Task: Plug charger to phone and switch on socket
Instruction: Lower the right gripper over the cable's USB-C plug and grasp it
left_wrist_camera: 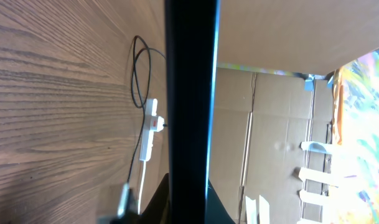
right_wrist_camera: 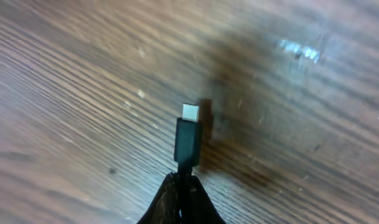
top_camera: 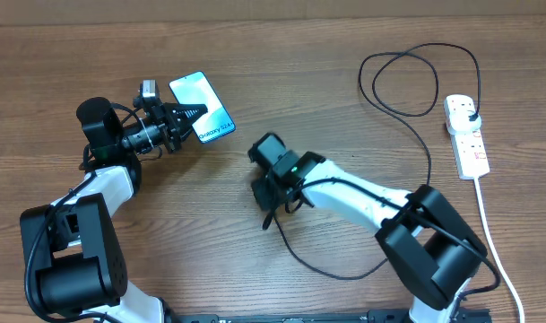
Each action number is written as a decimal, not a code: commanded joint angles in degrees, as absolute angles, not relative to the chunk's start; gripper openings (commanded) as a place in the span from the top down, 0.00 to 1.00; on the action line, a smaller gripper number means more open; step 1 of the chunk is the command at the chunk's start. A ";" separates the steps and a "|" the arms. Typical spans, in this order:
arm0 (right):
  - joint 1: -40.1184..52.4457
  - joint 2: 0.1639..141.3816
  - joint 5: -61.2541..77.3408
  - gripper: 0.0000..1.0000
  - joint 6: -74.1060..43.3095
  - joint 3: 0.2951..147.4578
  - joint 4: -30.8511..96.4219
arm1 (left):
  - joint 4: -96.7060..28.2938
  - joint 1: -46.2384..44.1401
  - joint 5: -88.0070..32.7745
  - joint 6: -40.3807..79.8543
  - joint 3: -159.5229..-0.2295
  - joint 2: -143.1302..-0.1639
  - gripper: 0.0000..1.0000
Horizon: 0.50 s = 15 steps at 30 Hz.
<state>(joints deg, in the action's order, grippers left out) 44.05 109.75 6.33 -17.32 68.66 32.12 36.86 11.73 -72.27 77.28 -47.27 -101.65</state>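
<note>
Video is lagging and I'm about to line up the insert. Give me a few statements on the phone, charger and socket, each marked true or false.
1. The left hand holds the phone. True.
2. The connector is already in the phone. False: it sticks out of the right hand, well apart from the phone.
3. The plug sits in the socket. True.
4. The phone lies next to the socket. False: they are at opposite sides of the table.
5. The right hand is open. False: it is shut on the connector.
</note>
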 commanded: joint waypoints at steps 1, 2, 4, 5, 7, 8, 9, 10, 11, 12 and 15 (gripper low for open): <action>41.89 103.11 13.91 0.96 -18.22 70.70 32.51 | 37.36 11.64 -73.97 74.26 -48.93 -101.58 0.96; 41.65 102.08 14.37 0.96 -18.22 70.70 32.86 | 37.36 11.64 -73.97 74.22 -48.93 -101.58 0.96; 41.17 100.18 15.33 0.96 -18.20 70.70 33.93 | 37.36 11.64 -73.97 74.06 -48.93 -101.58 0.96; 40.91 99.26 16.45 0.96 -18.17 70.70 34.57 | 37.36 11.64 -74.00 73.82 -48.93 -101.58 0.96; 40.38 98.10 19.20 0.96 -17.91 70.67 35.29 | 37.36 11.64 -74.26 72.93 -48.93 -101.58 0.96; 40.16 97.78 20.62 0.96 -17.58 70.61 35.31 | 37.36 11.60 -74.59 72.53 -48.93 -101.58 0.96; 40.01 97.60 22.31 0.96 -17.54 70.57 35.24 | 37.34 11.55 -74.85 72.14 -48.93 -101.58 0.96; 39.88 97.51 24.12 0.96 -17.54 70.57 35.18 | 37.36 11.44 -75.13 71.72 -48.93 -101.58 0.96; 39.81 97.49 25.91 0.96 -17.41 70.57 35.07 | 37.36 11.25 -75.50 71.44 -48.93 -101.58 0.96; 39.81 97.49 27.57 0.96 -16.97 70.57 35.03 | 37.32 10.96 -75.72 71.00 -48.93 -101.58 0.96; 39.81 97.49 32.91 0.96 -16.08 70.57 35.05 | 37.26 9.93 -76.16 70.19 -48.93 -101.58 0.96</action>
<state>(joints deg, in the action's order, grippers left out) 40.10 98.37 24.80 -17.45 69.32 35.24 36.88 11.33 -73.54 73.21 -47.27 -101.65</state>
